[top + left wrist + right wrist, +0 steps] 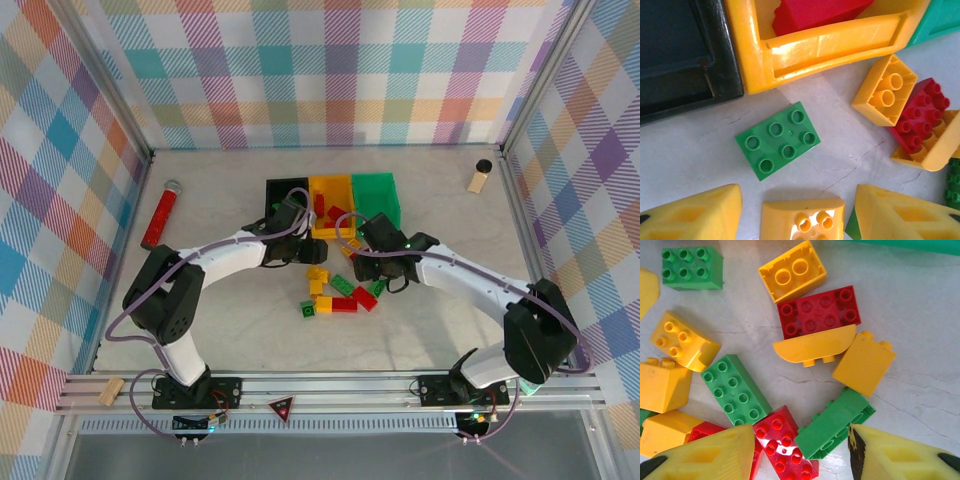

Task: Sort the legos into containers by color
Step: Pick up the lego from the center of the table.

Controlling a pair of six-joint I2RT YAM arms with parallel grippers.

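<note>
The black bin (284, 190), the yellow bin (331, 185) and the green bin (378, 190) stand side by side at mid-table. A red brick (815, 12) lies in the yellow bin (830, 45). Loose legos (335, 292) lie in front of the bins. My left gripper (293, 222) (799, 215) is open just before the black and yellow bins. A yellow brick (802, 216) sits between its fingers with a gap on each side, and a green brick (777, 140) lies beyond it. My right gripper (372, 268) (802, 455) is open over the pile, straddling a red brick (785, 440) and a green brick (835, 422) on its side.
A long red cylinder (160, 213) lies at the left of the table and a small tan bottle (480, 176) stands at the back right. Checked walls close in the table on three sides. Yellow and red bricks (912, 112) lie close to the yellow bin's corner.
</note>
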